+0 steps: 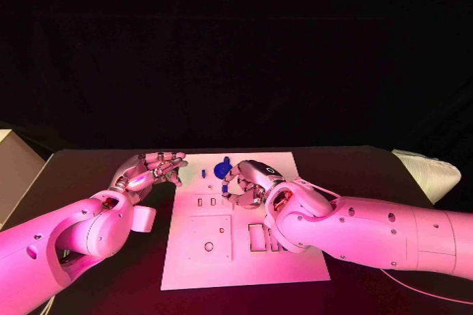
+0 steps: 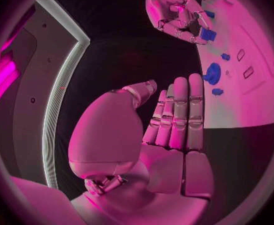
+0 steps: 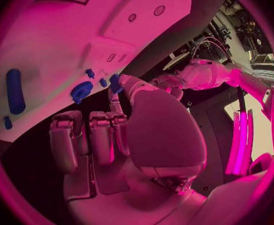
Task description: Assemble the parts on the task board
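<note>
The black table point(image 1: 374, 166) carries the white task board point(image 1: 296, 260), which lies between the two arms and reaches forward from under the right forearm to just past both hands.

The right hand point(image 1: 251, 185) hangs over the far half of the board, fingers curled inward. A small blue part point(image 1: 225, 190) sits pinched at its fingertips, on the side facing the left hand; the left wrist view shows the same blue part point(image 2: 207, 34) held at the ends of those curled fingers, and in the right wrist view it shows as a blue piece point(image 3: 115, 83) at the tip of the thumb.

The left hand point(image 1: 150, 170) hovers just off the board's left edge, over the bare table, beside the right hand but apart from it. It holds nothing: its own wrist view shows the fingers point(image 2: 177, 112) straight and side by side, the thumb set off from them.

Beyond the right hand's fingertips a larger rounded blue part point(image 1: 223, 167) lies on the board. A smaller blue peg point(image 1: 204, 173) stands just beside it, toward the left hand. A long blue bar point(image 3: 14, 91) lies on the board well off to the right hand's side.
</note>
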Robot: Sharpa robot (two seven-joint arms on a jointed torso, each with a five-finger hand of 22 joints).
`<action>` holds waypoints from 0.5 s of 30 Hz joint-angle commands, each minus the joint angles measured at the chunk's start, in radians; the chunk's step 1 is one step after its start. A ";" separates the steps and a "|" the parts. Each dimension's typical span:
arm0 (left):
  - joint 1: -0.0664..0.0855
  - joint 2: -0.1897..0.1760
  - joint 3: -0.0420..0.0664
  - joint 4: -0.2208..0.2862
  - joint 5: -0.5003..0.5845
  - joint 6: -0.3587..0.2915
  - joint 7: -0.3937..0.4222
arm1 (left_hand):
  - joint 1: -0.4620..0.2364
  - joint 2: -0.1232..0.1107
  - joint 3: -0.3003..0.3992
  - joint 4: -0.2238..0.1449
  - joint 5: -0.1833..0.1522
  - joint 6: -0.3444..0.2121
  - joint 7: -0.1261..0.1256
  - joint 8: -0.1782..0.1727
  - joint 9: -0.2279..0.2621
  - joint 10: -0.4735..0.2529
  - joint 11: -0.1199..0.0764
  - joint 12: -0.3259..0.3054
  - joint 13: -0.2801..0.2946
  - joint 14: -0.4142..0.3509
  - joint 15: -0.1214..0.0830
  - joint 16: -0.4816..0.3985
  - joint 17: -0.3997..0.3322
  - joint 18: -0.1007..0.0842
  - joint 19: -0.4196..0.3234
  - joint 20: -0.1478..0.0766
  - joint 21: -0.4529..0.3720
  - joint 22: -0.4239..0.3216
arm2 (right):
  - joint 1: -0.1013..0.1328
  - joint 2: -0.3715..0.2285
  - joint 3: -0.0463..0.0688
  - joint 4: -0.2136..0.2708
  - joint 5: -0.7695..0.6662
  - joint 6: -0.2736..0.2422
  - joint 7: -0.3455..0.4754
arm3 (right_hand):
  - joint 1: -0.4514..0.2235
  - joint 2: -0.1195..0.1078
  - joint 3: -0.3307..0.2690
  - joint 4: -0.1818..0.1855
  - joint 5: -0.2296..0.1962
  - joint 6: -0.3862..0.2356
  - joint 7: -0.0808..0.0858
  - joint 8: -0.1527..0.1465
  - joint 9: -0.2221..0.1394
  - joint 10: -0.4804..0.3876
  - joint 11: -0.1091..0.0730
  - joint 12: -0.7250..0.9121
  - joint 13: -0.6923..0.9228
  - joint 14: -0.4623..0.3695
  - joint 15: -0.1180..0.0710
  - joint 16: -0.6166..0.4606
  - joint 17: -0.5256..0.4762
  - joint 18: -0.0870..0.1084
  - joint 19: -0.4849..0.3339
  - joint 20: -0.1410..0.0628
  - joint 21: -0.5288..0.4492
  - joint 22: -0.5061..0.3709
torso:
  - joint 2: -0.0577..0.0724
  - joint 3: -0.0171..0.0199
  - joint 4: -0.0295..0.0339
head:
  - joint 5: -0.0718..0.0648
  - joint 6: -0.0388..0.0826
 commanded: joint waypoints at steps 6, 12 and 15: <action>0.000 -0.004 0.001 0.007 -0.003 0.016 0.003 | -0.006 0.003 0.002 -0.003 -0.003 -0.006 0.002 -0.004 0.002 -0.006 -0.002 -0.006 -0.001 -0.007 0.000 0.004 -0.002 0.014 -0.008 0.002 0.003 0.001 | -0.027 0.037 -0.001 -0.032 -0.113 -0.002 -0.073 | -0.006 -0.002 0.003 -0.002 0.007 0.006 -0.013 0.027 0.021 0.104 -0.004 0.006 0.263 0.106 -0.006 0.004 0.263 -0.014 0.105 -0.004 0.006 0.263 | 0.002 0.0005 -0.0012 | 0.014 -0.008; 0.000 -0.003 0.001 0.009 -0.004 0.018 0.003 | -0.006 0.003 0.002 -0.003 -0.003 -0.006 0.002 -0.004 0.002 -0.006 -0.002 -0.006 -0.001 -0.007 0.000 0.004 -0.002 0.014 -0.008 0.002 0.003 0.001 | -0.047 0.067 -0.001 -0.053 -0.121 0.002 -0.081 | -0.006 -0.002 0.004 -0.003 0.009 0.006 -0.014 0.028 0.021 0.104 -0.004 0.006 0.263 0.106 -0.006 0.004 0.263 -0.014 0.105 -0.004 0.006 0.263 | 0.004 0.0002 0.0033 | 0.016 -0.016; 0.000 -0.002 0.001 0.009 -0.005 0.019 0.002 | -0.006 0.003 0.002 -0.003 -0.003 -0.006 0.002 -0.004 0.002 -0.006 -0.002 -0.006 -0.001 -0.007 0.000 0.004 -0.002 0.014 -0.008 0.002 0.003 0.001 | -0.056 0.079 -0.001 -0.064 -0.127 0.003 -0.085 | -0.006 -0.002 0.004 -0.003 0.011 0.006 -0.013 0.028 0.021 0.104 -0.004 0.006 0.263 0.106 -0.006 0.004 0.263 -0.014 0.105 -0.004 0.006 0.263 | 0.005 -0.0015 0.0046 | 0.017 -0.019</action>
